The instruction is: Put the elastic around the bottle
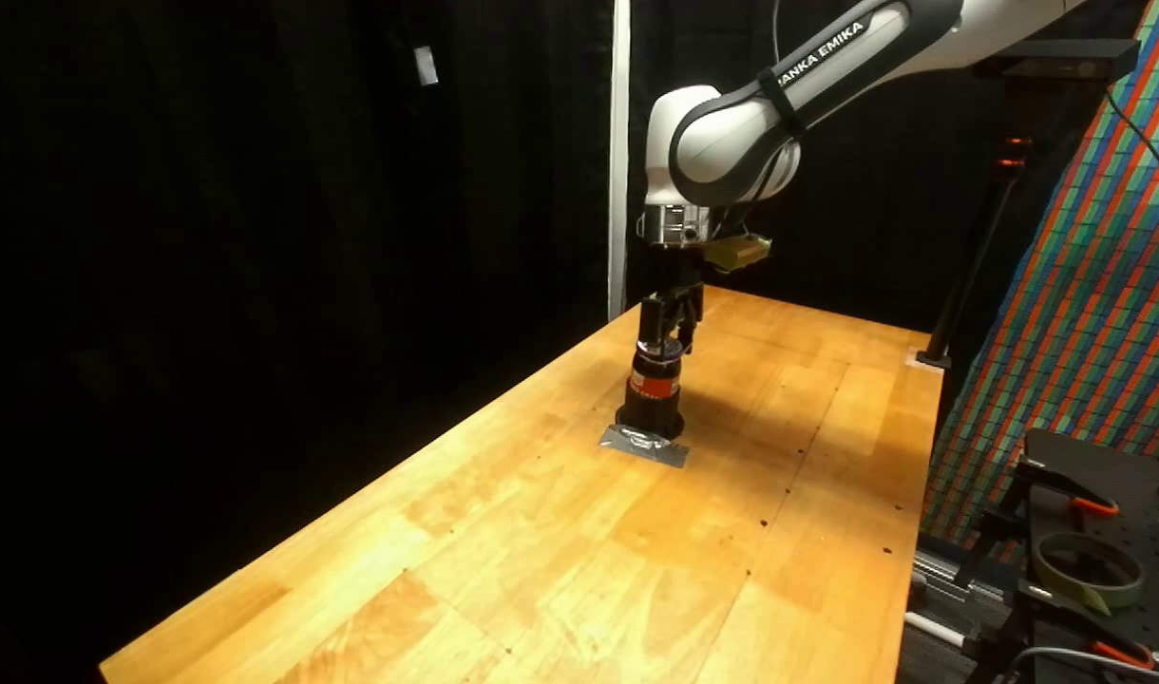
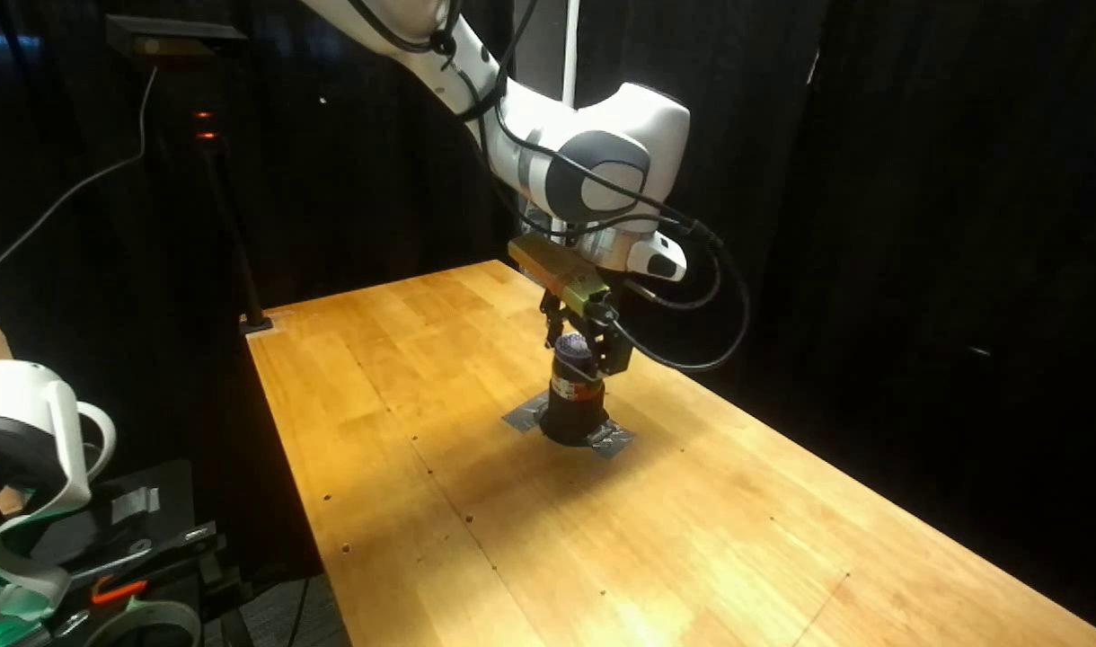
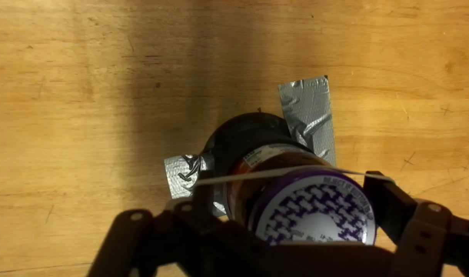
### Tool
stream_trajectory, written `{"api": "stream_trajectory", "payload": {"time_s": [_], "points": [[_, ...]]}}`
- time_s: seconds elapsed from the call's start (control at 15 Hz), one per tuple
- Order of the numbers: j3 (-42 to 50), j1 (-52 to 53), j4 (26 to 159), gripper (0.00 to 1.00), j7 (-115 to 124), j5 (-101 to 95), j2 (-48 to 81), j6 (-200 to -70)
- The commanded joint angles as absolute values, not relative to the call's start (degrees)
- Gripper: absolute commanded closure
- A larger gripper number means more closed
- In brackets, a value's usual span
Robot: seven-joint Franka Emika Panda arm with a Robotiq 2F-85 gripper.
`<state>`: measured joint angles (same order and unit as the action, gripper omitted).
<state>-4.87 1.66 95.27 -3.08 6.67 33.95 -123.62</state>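
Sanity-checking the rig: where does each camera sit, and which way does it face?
Exterior view: raised, apparently near one end of the table, looking down lengthwise; the arm enters upper right, gripper over the bottle.
Exterior view: also raised and lengthwise, probably facing the opposite way; the arm enters upper left.
Wrist view: mounted by the gripper, looking down past its fingers at the elastic, bottle and gray tape.
Both exterior views share table, arm, gripper, bottle.
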Motion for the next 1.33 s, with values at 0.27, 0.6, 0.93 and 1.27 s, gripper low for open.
{"api": "stream_trajectory", "payload": {"time_s": [0.27, 0.6, 0.93, 1.27], "points": [[-6.02, -1.65, 101.34, 0.00, -8.84, 12.46, 29.75, -124.51], [-5.17, -0.09, 107.24, 0.00, -7.06, 10.87, 27.97, -128.66], [-4.63, 1.56, 116.35, 0.34, -4.96, 9.32, 24.48, -143.04], [-3.86, 2.56, 127.49, 0.73, -1.42, 8.33, 19.81, -160.90]]}}
